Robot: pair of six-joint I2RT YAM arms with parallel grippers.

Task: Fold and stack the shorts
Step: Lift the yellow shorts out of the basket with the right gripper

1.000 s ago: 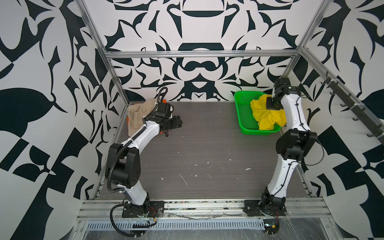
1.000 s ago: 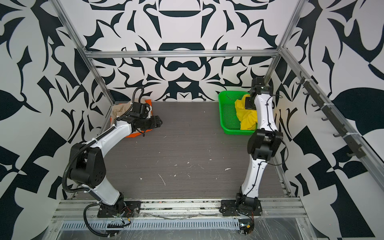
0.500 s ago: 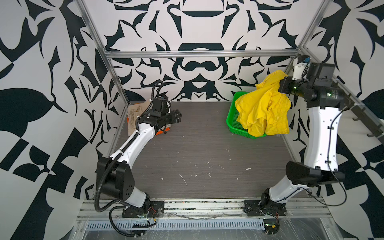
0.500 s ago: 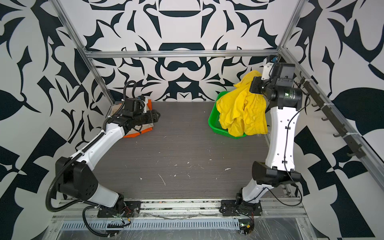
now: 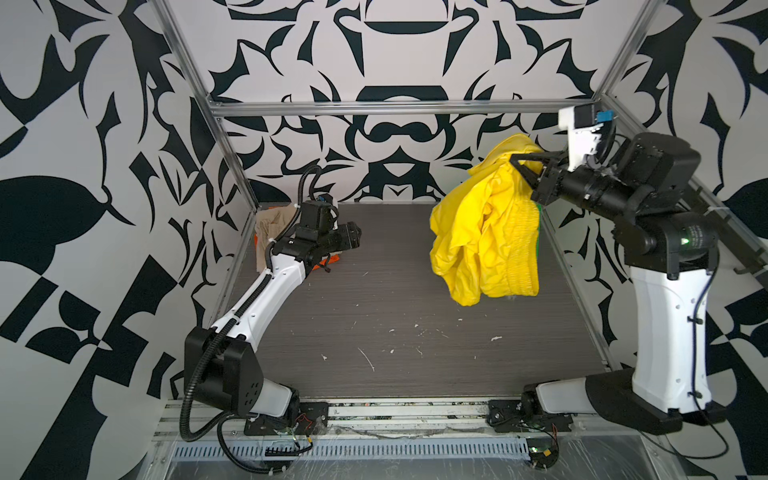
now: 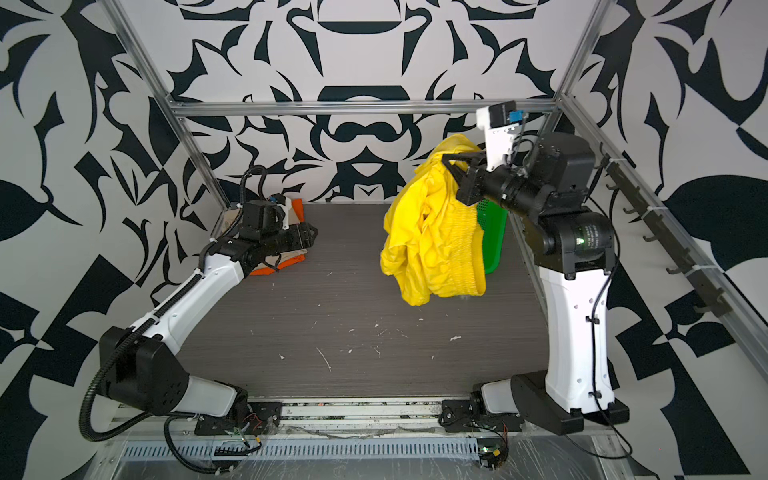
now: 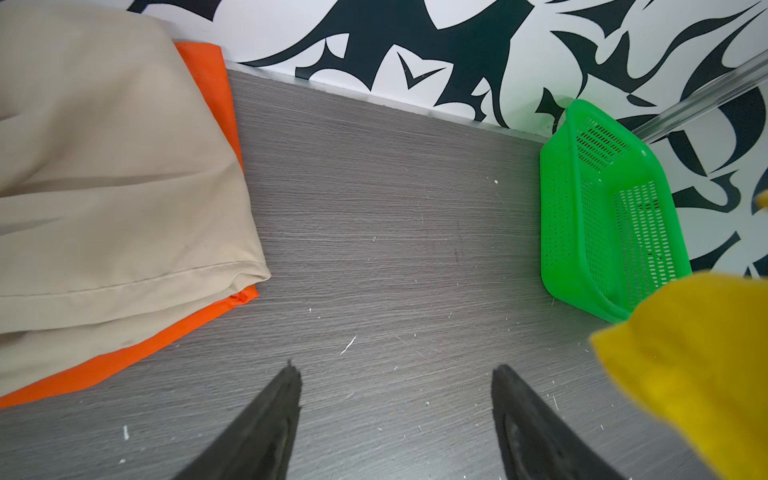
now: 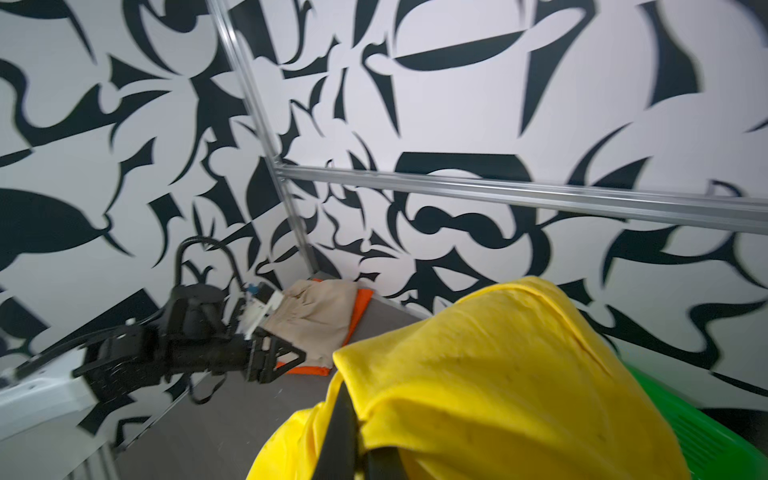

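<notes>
The yellow shorts [image 5: 486,232] [image 6: 436,237] hang bunched in the air at the back right, above the table. My right gripper [image 5: 515,160] [image 6: 446,160] is shut on their top edge; in the right wrist view its jaws [image 8: 357,436] pinch the yellow cloth [image 8: 498,374]. The beige shorts [image 7: 104,187] [image 8: 316,316] lie folded on the orange shorts [image 7: 208,83] [image 5: 328,264] in the back left corner. My left gripper [image 5: 355,241] [image 6: 313,239] [image 7: 397,370] hovers open just right of that stack, holding nothing.
A green perforated basket [image 7: 602,216] [image 6: 494,237] stands against the back right wall, partly hidden behind the hanging yellow cloth. The grey table [image 5: 395,332] has small white specks. Metal frame posts run along both sides.
My right arm has lifted the yellow shorts out of the basket and carried them up and toward the middle. My left gripper has risen off the stack.
</notes>
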